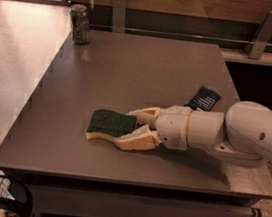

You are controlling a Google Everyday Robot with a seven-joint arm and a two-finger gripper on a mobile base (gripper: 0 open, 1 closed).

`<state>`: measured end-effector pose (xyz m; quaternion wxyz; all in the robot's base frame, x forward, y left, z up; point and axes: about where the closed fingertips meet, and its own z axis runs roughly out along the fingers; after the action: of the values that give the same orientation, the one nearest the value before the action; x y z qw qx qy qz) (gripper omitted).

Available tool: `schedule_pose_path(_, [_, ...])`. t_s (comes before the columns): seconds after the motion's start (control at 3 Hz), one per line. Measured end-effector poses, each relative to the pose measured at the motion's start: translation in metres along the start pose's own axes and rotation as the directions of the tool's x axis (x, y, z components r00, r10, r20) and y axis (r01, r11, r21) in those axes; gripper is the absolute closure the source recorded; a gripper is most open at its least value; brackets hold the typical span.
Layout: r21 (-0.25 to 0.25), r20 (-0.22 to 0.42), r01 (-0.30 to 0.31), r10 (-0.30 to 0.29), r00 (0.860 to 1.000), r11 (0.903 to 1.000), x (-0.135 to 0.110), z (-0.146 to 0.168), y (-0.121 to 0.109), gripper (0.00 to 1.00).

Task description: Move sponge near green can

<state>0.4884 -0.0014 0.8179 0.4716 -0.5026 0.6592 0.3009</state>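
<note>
the green can is standing upright on the tabletop, well beyond the fingers. the gripper is lying low, closed on one end of the sponge.

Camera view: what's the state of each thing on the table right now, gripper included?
sponge: lying flat, green side up, not lifted.
gripper: closed, at table level, gripping the sponge's right end.
green can: upright at the far left corner, apart from the sponge.
dark blue packet: lying flat, untouched.

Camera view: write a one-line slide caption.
Gripper at one end of the sponge, near the table front; green can upright at the far-left corner.
</note>
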Motion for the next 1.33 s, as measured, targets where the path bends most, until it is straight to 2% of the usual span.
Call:
schedule_pose_path(0.33, [0.042, -0.013, -0.055, 0.055, 0.998, 0.9976, -0.014, -0.015, -0.059, 1.00])
schedule_pose_path(0.67, [0.090, -0.018, -0.089, 0.091, 0.996, 0.9920, -0.027, -0.031, -0.104, 1.00])
schedule_pose_path(1.0, [0.165, -0.075, -0.090, 0.104, 0.992, 0.9822, -0.045, -0.042, -0.158, 1.00])
schedule_pose_path(1.33, [0.222, -0.152, -0.082, 0.118, 0.981, 0.9715, -0.052, -0.033, -0.211, 1.00])
